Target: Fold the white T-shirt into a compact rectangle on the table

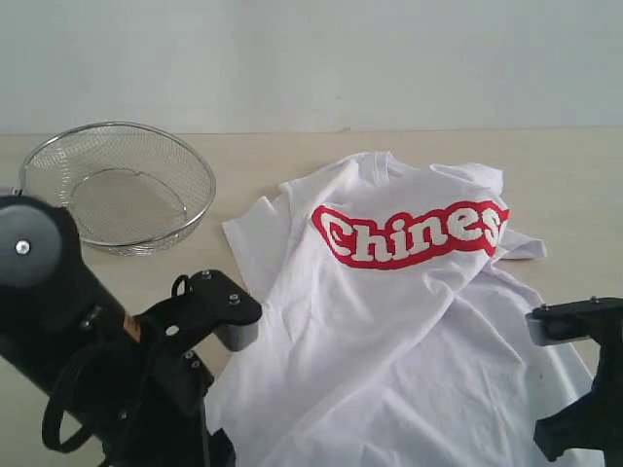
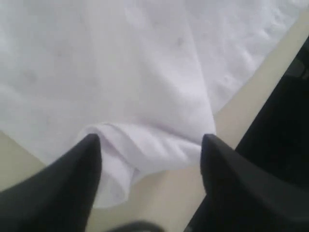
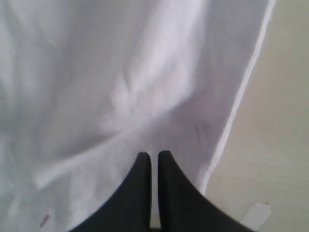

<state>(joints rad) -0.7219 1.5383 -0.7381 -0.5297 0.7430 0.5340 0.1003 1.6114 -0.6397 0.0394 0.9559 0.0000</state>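
The white T-shirt [image 1: 389, 331] lies spread and rumpled on the table [image 1: 263, 156], with its red lettering [image 1: 409, 233] facing up. In the left wrist view my left gripper [image 2: 149, 141] is open. A rolled corner of the T-shirt [image 2: 145, 145] rests on the table [image 2: 169, 198] between its spread fingers, apart from both. My right gripper [image 3: 154, 155] is shut at the T-shirt [image 3: 120, 77] near its hemmed edge, and creases in the cloth run to its fingertips. In the exterior view both sets of jaws are outside the frame.
A round wire-mesh basket [image 1: 117, 185] stands at the back left of the table. My left arm [image 1: 117, 360] fills the front left corner and my right arm [image 1: 584, 379] the front right. A small white scrap [image 3: 256, 213] lies on the table beside the hem.
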